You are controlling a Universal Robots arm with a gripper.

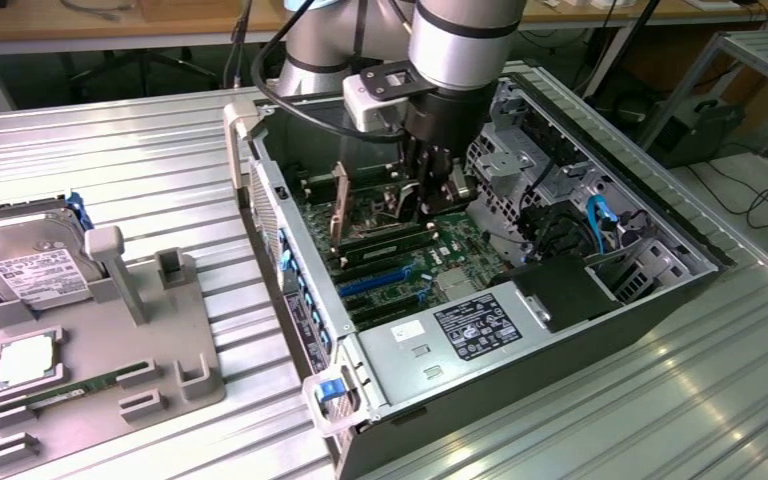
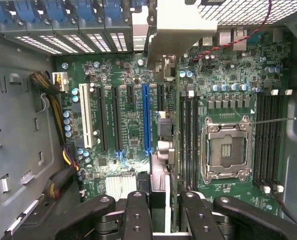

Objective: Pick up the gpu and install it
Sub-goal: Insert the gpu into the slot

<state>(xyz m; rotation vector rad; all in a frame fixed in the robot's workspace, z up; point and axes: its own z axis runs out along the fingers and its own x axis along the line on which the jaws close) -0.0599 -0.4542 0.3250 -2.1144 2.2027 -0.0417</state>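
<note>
A robot arm is reaching down into an open computer case lying on its side on a ribbed metal tabletop. Its claw is pinching the gpu — the thin card is standing on edge above the motherboard, its pale bracket end toward the case's slotted rear wall.

In the wrist view, the claw is gripping the card's edge between its black fingers, and the gpu is running away from the camera, lined up just beside the long blue slot on the green board; whether it is already touching a slot cannot be told. The empty processor socket is sitting to one side.

At the exterior view's left, a silver hard drive is resting in a grey holder tray — a green memory stick is lying in it too.
</note>
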